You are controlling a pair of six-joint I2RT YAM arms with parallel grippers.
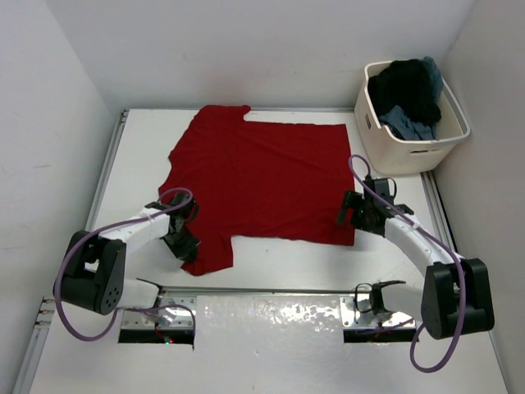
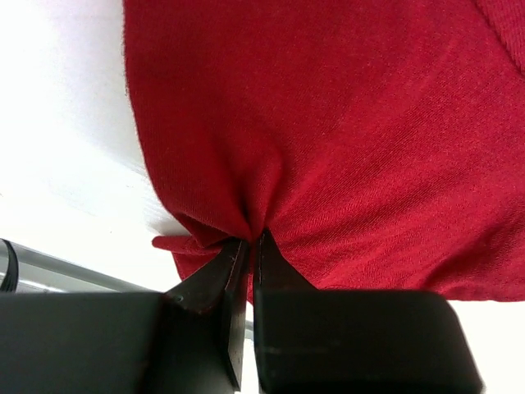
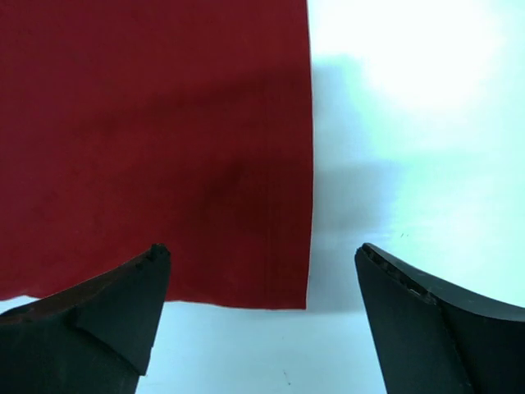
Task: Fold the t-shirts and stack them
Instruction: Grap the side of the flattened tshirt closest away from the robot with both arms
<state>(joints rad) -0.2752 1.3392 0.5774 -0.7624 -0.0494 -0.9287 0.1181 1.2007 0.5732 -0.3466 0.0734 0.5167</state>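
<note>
Cloth gathers into tight creases where my left tool [image 2: 253, 238] is pressed together on the near left corner of the red t-shirt [image 1: 258, 176]. Only the left wrist view shows that pinch; from above it is a dark blur. My right tool [image 3: 262, 250] stands spread over the shirt's near right corner, one finger above the fabric, the other above the bare white counter [image 1: 287, 263]. The right wrist view shows a straight stitched hem. From above, the soft knit lies flat and spread. Far right, a cream plastic tub [image 1: 394, 152] holds a crumpled black shirt [image 1: 406, 86] and a blue-grey shirt [image 1: 406, 123].
</note>
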